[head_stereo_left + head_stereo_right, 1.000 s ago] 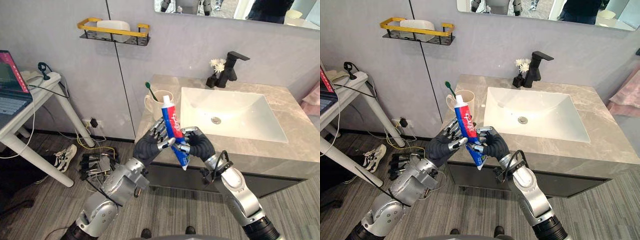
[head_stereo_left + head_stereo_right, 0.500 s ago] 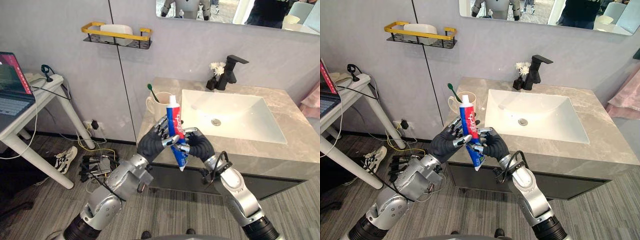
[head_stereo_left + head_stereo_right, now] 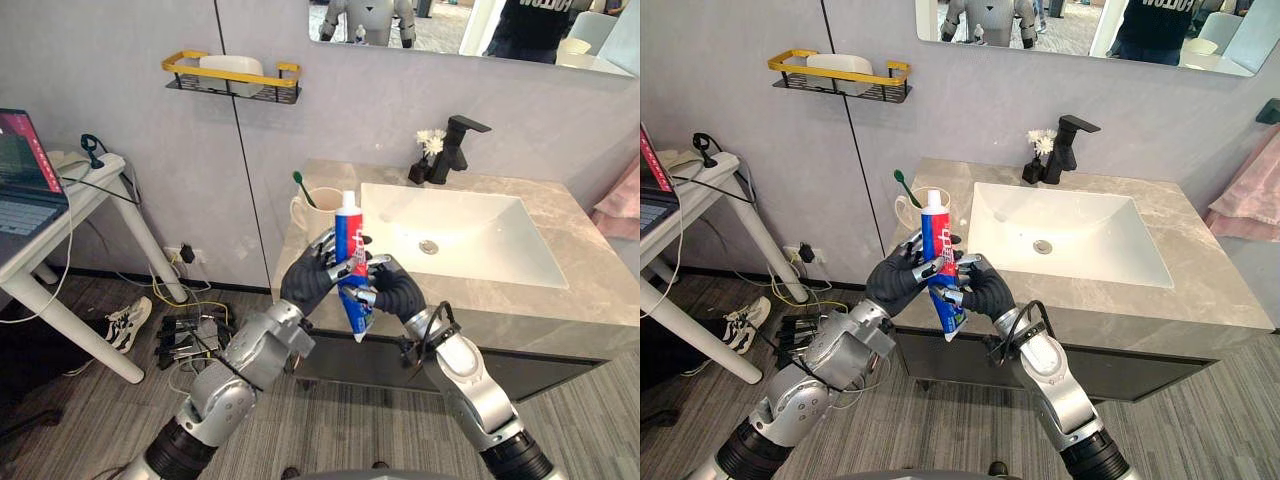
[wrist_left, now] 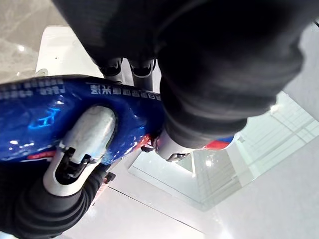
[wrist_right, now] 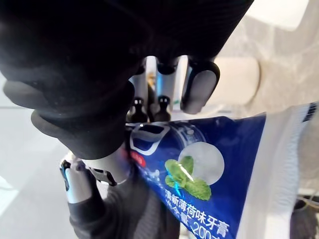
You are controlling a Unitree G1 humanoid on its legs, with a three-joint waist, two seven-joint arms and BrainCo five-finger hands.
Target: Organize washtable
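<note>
Right now both hands share a blue, red and white plastic toothpaste tube (image 3: 350,262), held upright with its white cap on top, in the air just before the front left corner of the grey marble washtable (image 3: 570,215). The left hand (image 3: 310,280) grips the tube's middle from nine o'clock, fingers and thumb pressed round it. The right hand (image 3: 395,290) closes its curled fingers on the lower part from three o'clock; the flat crimped end pokes out below.

At eleven o'clock of the tube, a cream ceramic mug (image 3: 318,205) stands on the counter with a green toothbrush (image 3: 299,182) in it. The white rectangular basin (image 3: 470,235) lies at two o'clock of the hands. A black angular faucet (image 3: 458,145) stands at the basin's twelve o'clock, a small vase of white flowers (image 3: 431,142) just beside it at nine o'clock.
</note>
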